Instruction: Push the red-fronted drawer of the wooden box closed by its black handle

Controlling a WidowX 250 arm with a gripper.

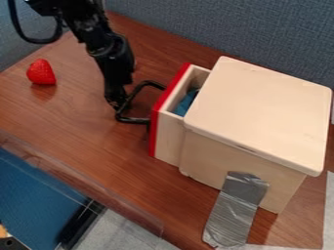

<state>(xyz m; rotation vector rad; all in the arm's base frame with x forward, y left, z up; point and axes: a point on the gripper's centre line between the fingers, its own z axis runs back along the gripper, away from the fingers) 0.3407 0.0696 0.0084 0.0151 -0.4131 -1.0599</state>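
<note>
One hand [116,103] is hanging right at the handle [135,120] of the open drawer [170,141], clamped or apart I cannot tell; a strawberry [41,72] is sitting on the tabletop [85,132]!

1. Black arm [98,43] in from top edge, upper left, slanting down and right.
2. Wrist [118,73] near vertical.
3. Jaws at its lower end, aimed down, left of view centre.
4. Black cable [18,28] loops beside arm, upper left.
</note>
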